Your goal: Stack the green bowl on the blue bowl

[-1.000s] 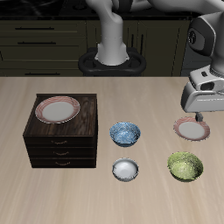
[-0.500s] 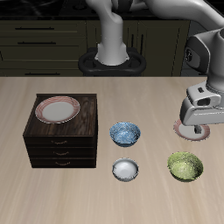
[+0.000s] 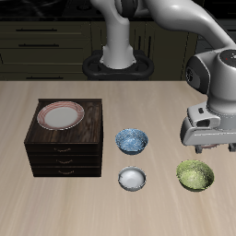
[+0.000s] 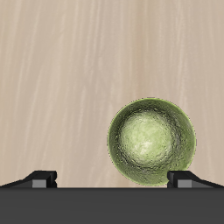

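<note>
Approach is the step in hand: your gripper (image 3: 208,147) hangs unladen, jaws spread wide, above the green bowl (image 3: 194,174) near the table's front edge, well apart from the blue bowl (image 3: 131,140). Next, I'd judge, descend onto its rim. The exterior view shows both fingertips (image 4: 40,178) clear of the bowl.

A light wooden table (image 3: 37,207) with fine, pale grain fills most of the exterior view, its surface evenly lit with soft shadows. Behind it runs a row of dark cabinets (image 3: 46,41) with drawer fronts and slim metal handles (image 3: 39,42), set under a thin dark countertop edge. The wrist view shows the same pale wood grain.
</note>
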